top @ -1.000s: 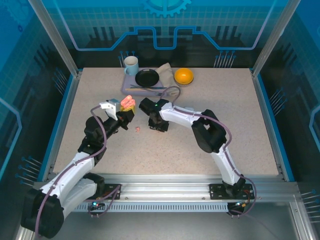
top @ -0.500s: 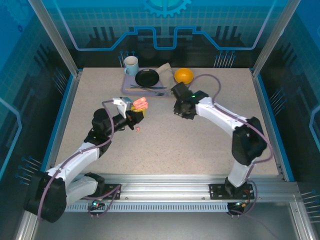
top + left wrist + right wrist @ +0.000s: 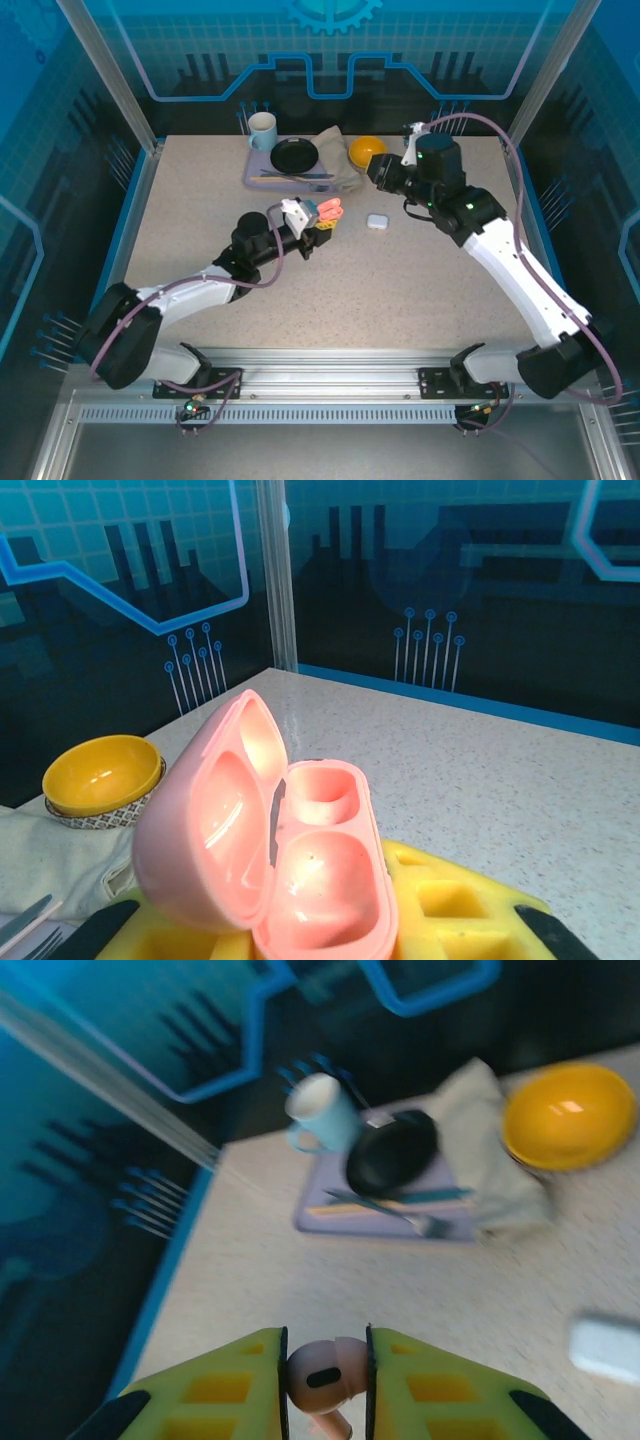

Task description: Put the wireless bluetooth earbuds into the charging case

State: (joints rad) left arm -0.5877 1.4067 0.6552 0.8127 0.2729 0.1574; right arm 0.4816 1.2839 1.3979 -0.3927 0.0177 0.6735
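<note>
Tiny, light and likely slippery, the salmon-pink earbud (image 3: 320,1372) sits pinched by its bulb in the narrow jaws of the right gripper (image 3: 323,1350), while the left gripper (image 3: 320,216) clamps the open pink case (image 3: 320,880).

Pale mug (image 3: 262,130), black dish (image 3: 294,155) on lilac tray (image 3: 254,167), beige cloth (image 3: 336,146), yellow bowl (image 3: 362,150), perhaps cutlery (image 3: 296,177)

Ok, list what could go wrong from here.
1. The right claw pinches the tiny pink earbud by its head, so it may slip in transit.
2. The left claw holds the open pink case tilted; a push into its wells could shift it.
3. The white case lies between the claws and could get knocked.
</note>
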